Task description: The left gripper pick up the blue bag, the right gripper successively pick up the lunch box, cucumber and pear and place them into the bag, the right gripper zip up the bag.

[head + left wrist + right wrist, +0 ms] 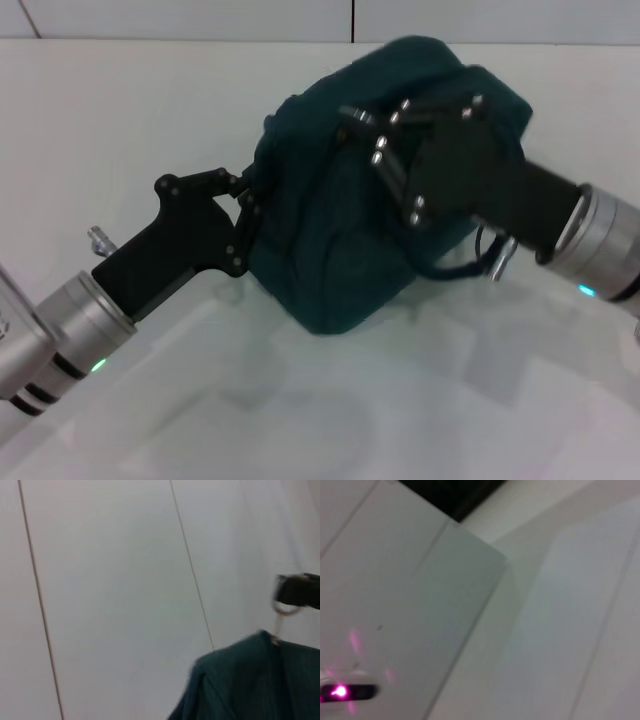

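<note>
Blue bag (340, 250): upright, white table (120, 120) around it. Left gripper (245, 215) clamped on its left edge. Right gripper (385, 145) at top; fingers closed.

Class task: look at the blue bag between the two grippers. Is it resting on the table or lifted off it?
Cannot tell for sure. In the head view the blue bag is pinched at one side by the left gripper, while the right gripper covers its top; its underside is hidden.

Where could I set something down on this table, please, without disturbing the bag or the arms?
Bare tabletop lies on the left, beyond the left gripper, and in front of the blue bag. It is crowded at the bag, with the right gripper on its top.
</note>
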You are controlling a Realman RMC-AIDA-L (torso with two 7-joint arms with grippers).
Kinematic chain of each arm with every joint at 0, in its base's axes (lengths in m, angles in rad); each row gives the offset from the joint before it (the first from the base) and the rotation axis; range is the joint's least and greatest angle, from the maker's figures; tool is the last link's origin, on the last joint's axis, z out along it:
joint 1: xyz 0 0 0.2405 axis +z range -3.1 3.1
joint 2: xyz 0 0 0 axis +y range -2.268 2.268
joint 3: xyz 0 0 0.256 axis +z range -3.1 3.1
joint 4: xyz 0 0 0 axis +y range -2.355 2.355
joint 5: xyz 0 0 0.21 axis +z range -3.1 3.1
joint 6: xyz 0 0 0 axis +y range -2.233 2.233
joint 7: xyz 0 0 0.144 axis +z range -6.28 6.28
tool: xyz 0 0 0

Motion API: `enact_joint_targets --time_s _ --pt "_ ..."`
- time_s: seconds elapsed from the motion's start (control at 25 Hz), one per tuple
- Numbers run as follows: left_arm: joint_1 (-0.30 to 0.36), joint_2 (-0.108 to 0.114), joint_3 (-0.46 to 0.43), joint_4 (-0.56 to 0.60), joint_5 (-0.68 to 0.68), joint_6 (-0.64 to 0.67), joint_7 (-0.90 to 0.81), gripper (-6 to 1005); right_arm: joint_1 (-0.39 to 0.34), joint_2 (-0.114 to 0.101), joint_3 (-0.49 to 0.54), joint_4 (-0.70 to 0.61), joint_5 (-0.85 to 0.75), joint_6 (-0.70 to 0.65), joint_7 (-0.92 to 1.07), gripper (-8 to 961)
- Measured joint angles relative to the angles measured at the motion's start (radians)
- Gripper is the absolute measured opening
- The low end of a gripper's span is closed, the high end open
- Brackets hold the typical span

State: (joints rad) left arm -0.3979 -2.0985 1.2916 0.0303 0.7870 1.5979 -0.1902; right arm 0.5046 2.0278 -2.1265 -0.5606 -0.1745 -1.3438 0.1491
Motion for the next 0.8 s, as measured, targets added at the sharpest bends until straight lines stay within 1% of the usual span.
enact_joint_targets --time_s 0.2,0.48,0.8 --pt "0.012 0.001 0.000 0.000 0.004 -0.006 0.001 88 0.003 0.000 -0.002 0.036 0.103 0.007 0.060 39" --pt "0.014 0.002 -0.001 -0.004 -0.001 -0.025 -0.003 98 0.004 0.000 0.009 0.106 0.156 -0.007 0.156 41" --pt "0.022 0.002 -0.004 -0.004 -0.005 -0.048 -0.003 109 -0.016 0.000 0.023 0.156 0.222 -0.044 0.195 43"
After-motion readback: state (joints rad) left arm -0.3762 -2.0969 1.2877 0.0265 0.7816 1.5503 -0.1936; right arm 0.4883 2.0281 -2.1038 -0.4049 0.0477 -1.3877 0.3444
